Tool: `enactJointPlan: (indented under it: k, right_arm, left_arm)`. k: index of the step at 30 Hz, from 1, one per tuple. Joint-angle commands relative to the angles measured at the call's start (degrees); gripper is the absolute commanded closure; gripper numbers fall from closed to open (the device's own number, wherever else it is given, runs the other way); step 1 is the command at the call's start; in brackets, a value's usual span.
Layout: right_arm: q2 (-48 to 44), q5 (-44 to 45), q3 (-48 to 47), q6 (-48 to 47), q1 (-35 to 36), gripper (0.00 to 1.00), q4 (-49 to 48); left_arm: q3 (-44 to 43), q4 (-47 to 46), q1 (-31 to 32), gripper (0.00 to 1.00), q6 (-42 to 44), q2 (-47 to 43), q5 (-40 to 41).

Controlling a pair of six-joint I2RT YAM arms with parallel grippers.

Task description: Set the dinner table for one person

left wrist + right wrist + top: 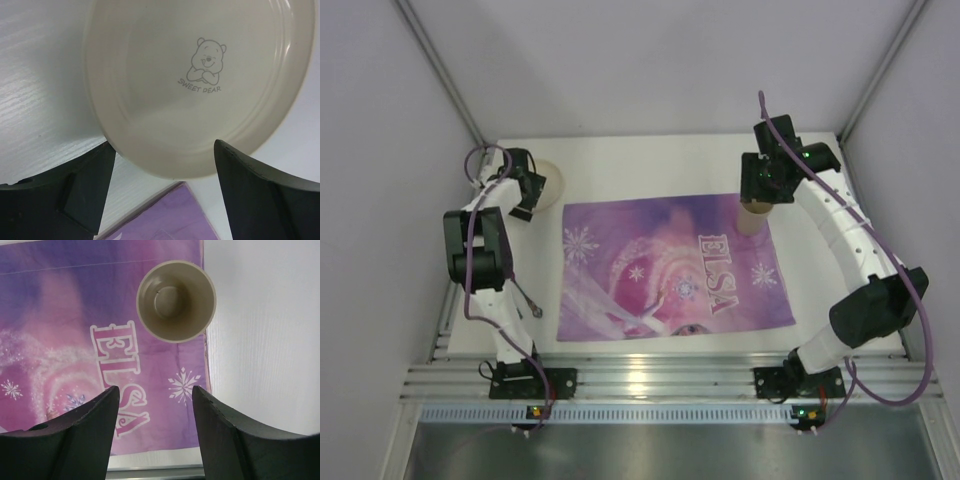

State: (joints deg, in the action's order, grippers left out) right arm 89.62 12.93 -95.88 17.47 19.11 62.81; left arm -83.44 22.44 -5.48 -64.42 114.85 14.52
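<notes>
From above, the large plain white matte rectangular worktop (650, 165) filled the bay, with its ribbed aluminium rail (660, 380) along the near edge. One purple rectangular "ELSA" picture placemat (670, 265) lay at its middle. One round cream plate (550, 183) sat off the mat's far left corner, with the left tool (525, 192) at it. One beige cup (752, 218) stood upright on the mat's far right corner, under the right tool (765, 190). One piece of cutlery lay left of the mat. In the left wrist view, the left tool (165, 147) stood open, its dark fingers (90, 185) apart on either side of the plate's (200, 85) near rim. The plate bore a bear print and the words "SWEET DEAR", and it rested on the worktop (40, 75) just beside the mat's corner (165, 220). The step looked like taking the plate: the fingers should probably catch the rim squarely and lift it level. In the right wrist view, the right tool (155, 390) was open and held nothing. The cup (176, 300) sat mouth-up beyond it at the mat's (60, 315) edge. Closing across the cup's width should keep it from tipping.
</notes>
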Motion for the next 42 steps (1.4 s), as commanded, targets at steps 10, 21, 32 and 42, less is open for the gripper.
enactJointPlan:
  k: [10, 21, 32, 42]
  right_arm:
    - [0.2, 1.2, -2.6, -1.1, 0.1, 0.40, -1.9]
    - [1.6, 0.6, -3.9, -1.3, 0.0, 0.40, -2.0]
    - [2.8, 0.0, -4.9, -1.3, 0.1, 0.41, -2.1]
    - [4.3, -1.2, -5.7, -1.0, 0.0, 0.41, -2.3]
  left_arm:
    - [-3.8, 5.4, -0.9, 0.65, -6.3, 4.9, -5.6]
    - [-4.5, 0.3, -1.1, 1.00, 0.8, 5.7, -14.2]
    - [-3.4, -13.1, 0.8, 1.00, 14.0, 3.2, -41.7]
    - [-1.0, 5.9, 11.9, 1.00, 33.4, -5.8, -43.1]
